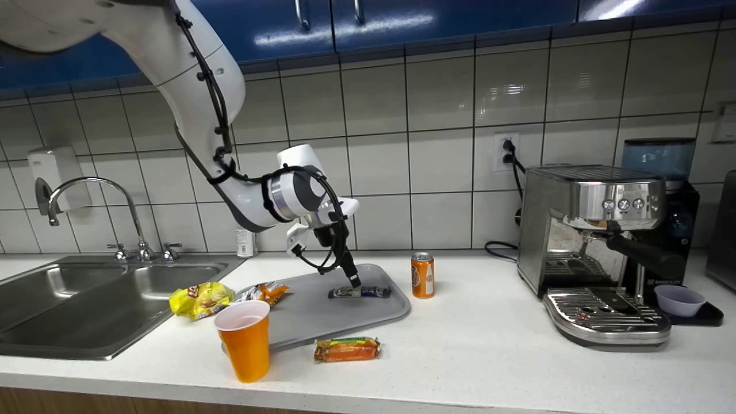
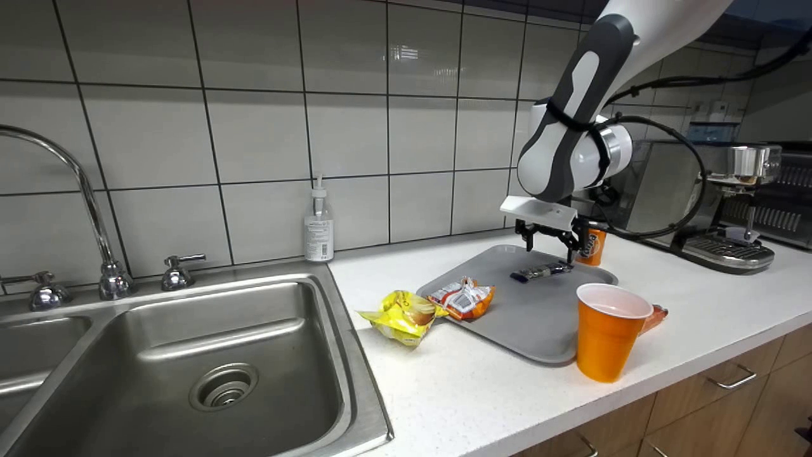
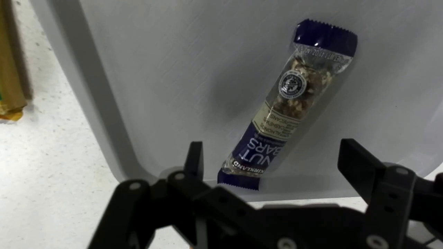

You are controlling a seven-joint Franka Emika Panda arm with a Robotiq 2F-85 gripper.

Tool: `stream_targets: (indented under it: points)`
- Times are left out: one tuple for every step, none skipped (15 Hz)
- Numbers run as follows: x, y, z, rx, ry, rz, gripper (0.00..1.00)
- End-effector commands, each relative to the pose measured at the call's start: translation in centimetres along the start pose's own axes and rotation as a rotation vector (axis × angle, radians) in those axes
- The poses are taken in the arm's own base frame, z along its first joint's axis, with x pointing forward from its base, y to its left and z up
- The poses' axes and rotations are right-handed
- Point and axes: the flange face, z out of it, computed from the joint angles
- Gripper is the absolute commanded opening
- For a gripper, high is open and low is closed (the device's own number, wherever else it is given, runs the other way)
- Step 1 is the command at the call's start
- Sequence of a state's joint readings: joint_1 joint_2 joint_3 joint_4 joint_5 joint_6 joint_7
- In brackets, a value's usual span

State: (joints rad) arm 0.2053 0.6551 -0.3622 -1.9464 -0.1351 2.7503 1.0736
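My gripper (image 3: 270,147) is open and points down, with nothing between its fingers. It also shows in both exterior views (image 1: 353,279) (image 2: 549,250). It is just above a nut bar (image 3: 277,114) in a clear and dark blue wrapper. The bar lies flat on a grey tray (image 3: 166,76), slanted between the fingers in the wrist view, with its lower end nearest them. Bar (image 1: 359,292) (image 2: 541,272) and tray (image 1: 313,316) (image 2: 539,330) show in both exterior views. In an exterior view the fingertip seems close to the bar; I cannot tell if they touch.
An orange cup (image 1: 246,345) and an orange-wrapped bar (image 1: 347,349) stand before the tray. An orange can (image 1: 422,276) is beside it. An orange-white bag (image 2: 466,298) and a yellow bag (image 2: 406,315) lie toward the sink (image 2: 365,374). A coffee machine (image 1: 592,230) stands farther along.
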Motion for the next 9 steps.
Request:
stream_targets:
  points:
    - [0.7,-0.8,0.8,-0.027,-0.018,0.028,1.00]
    - [0.7,-0.9,1.0,-0.033,-0.021,0.028,1.00]
    - [0.7,-0.9,1.3,-0.037,-0.025,0.033,1.00]
    - [0.8,-0.9,1.6,-0.043,-0.030,0.036,1.00]
    - [0.8,-0.9,1.9,-0.045,-0.035,0.042,1.00]
    - [0.8,-0.9,2.1,-0.047,-0.041,0.048,1.00]
    - [0.8,-1.0,2.3,-0.049,-0.044,0.056,1.00]
    - [0.8,-1.0,2.5,-0.050,-0.047,0.062,1.00]
    - [0.9,-1.0,2.6,-0.048,-0.051,0.070,1.00]
